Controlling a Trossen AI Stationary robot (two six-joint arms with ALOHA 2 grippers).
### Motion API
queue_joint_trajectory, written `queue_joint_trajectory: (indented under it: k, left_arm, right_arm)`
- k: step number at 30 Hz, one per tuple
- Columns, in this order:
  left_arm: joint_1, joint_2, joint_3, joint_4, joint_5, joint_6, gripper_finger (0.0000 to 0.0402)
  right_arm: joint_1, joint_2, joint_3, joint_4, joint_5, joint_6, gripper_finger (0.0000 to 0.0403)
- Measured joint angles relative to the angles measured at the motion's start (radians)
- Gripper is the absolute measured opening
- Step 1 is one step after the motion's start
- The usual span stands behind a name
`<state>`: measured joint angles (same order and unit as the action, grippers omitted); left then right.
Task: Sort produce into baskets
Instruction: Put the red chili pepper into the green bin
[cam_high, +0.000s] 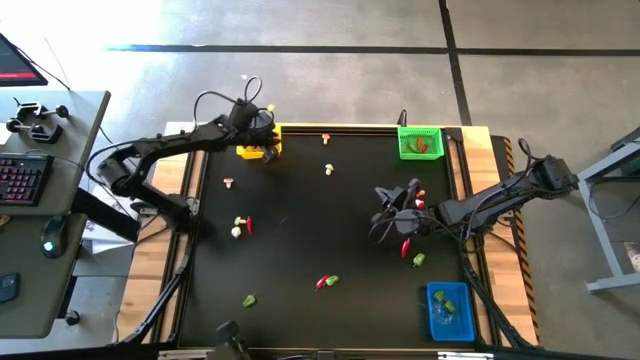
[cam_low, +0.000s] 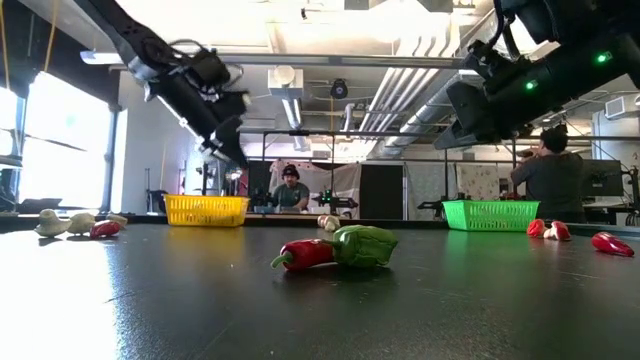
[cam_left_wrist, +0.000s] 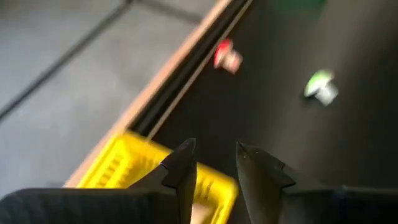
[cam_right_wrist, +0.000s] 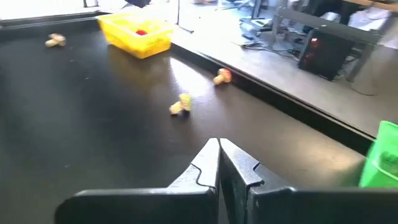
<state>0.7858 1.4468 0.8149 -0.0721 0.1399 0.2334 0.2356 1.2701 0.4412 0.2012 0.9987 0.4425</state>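
Our left hand (cam_high: 263, 143) hangs part-open and empty just over the yellow basket (cam_high: 258, 150). Our right hand (cam_high: 392, 208), shut and empty, waits among loose produce; we judge most sorting remains.

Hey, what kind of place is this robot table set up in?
Probably a robotics lab or workshop: exposed ceiling ducts overhead, a person working at benches behind the table, and a keyboard on a desk beside it.
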Motion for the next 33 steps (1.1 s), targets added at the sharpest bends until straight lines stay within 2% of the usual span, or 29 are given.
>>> queue_joint_trajectory:
  k: [6, 10, 17, 22, 27, 33]
  left_arm:
    - [-0.101, -0.118, -0.142, 0.278, 0.0, -0.103, 0.0086]
    - [-0.193, -0.212, -0.241, 0.4, 0.0, -0.146, 0.0085]
    - [-0.38, -0.352, -0.368, 0.522, -0.001, -0.153, 0.0085]
    - [-0.511, -0.399, -0.419, 0.529, 0.006, -0.153, 0.0085]
    - [-0.633, -0.4, -0.443, 0.54, 0.008, -0.177, 0.0085]
    - [-0.752, -0.4, -0.444, 0.542, 0.008, -0.199, 0.0085]
  right_arm:
    - [0.0, 0.0, 0.0, -0.111, 0.133, 0.139, 0.0]
    - [-0.021, 0.0, 0.014, -0.228, 0.111, 0.248, 0.0]
    - [-0.126, 0.0, 0.144, -0.68, -0.125, 0.5, 0.0]
    - [-0.236, 0.0, 0.192, -0.956, -0.362, 0.637, 0.0]
    - [-0.289, 0.0, 0.174, -1.013, -0.52, 0.647, 0.001]
    - [-0.245, 0.0, 0.173, -1.008, -0.677, 0.643, 0.0067]
